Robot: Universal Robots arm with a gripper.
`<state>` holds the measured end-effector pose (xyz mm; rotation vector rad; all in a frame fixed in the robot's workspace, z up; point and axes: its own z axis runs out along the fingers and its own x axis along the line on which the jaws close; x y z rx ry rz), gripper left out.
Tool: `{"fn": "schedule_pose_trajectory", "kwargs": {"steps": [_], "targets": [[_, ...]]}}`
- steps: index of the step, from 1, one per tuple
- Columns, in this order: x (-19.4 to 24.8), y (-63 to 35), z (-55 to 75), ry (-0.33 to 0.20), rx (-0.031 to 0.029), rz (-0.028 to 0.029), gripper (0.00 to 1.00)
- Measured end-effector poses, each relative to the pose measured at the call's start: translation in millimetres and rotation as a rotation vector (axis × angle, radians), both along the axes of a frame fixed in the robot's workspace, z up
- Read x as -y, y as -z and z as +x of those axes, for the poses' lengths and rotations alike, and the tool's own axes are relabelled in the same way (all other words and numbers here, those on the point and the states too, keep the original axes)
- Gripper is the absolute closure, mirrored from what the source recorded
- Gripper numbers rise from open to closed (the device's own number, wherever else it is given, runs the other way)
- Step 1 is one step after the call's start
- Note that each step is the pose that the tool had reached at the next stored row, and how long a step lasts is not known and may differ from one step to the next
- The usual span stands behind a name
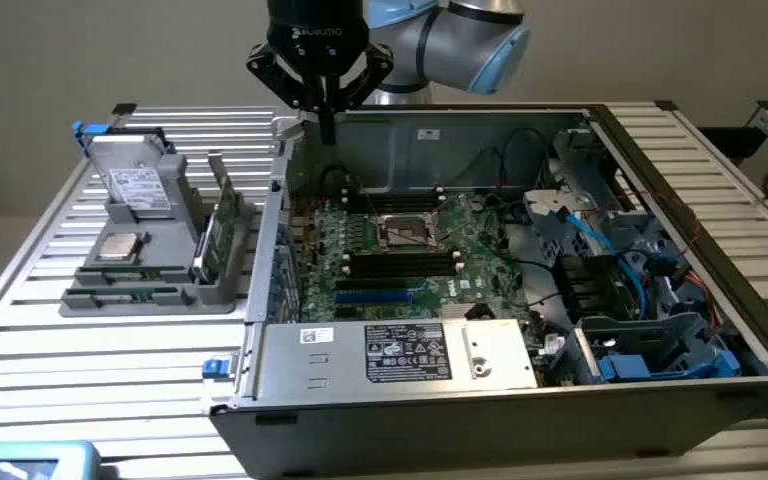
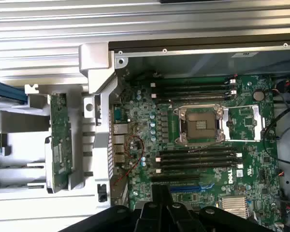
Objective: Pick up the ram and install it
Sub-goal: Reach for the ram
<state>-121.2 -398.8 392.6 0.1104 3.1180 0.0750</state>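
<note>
The ram (image 1: 223, 203) is a slim green stick standing on edge in a grey holder (image 1: 131, 280) on the slatted table, at the exterior view's left of the open computer case (image 1: 491, 390). The wrist view shows the ram (image 2: 58, 140) in that holder beside the case wall. My gripper (image 1: 327, 128) hangs above the case's back corner nearest the holder, fingers together with nothing between them. Its dark fingers (image 2: 160, 205) sit over the motherboard (image 2: 150, 125). Long black slots (image 2: 195, 159) flank the processor socket (image 2: 200, 125).
A second green stick (image 1: 205, 245) stands in the same holder, along with a hard drive (image 1: 135, 187) and a processor chip (image 1: 120, 247). Cables and blue parts (image 1: 624, 270) crowd the case's side at the exterior view's right. A blue object (image 1: 24, 462) lies at the table's near corner.
</note>
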Motion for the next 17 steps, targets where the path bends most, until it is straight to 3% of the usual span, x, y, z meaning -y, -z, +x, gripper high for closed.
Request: {"fn": "schedule_pose_trajectory", "kwargs": {"steps": [11,17], "targets": [[0.0,0.0,-0.1,0.000,0.0000,0.0000,0.89],[0.0,0.0,-17.5,-0.001,0.0003,0.0000,0.89]]}}
